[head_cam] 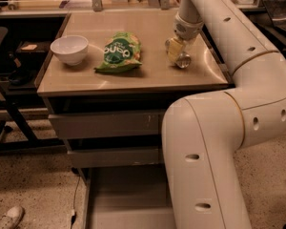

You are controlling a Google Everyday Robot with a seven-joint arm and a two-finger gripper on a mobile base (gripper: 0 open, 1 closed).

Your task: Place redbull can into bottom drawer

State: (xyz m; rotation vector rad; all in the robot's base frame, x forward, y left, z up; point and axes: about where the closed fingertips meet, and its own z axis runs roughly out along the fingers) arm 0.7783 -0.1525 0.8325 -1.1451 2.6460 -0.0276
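Over tabletop (148, 78), gripper (176, 52) at redbull can (183, 60)

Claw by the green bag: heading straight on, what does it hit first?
The claw, over the tabletop, points down; probably the can first, though depth is unclear.

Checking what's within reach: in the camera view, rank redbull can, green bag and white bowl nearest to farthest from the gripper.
The gripper is over the table's right side.
1. redbull can, right at it.
2. green bag, mid-table.
3. white bowl, far left.
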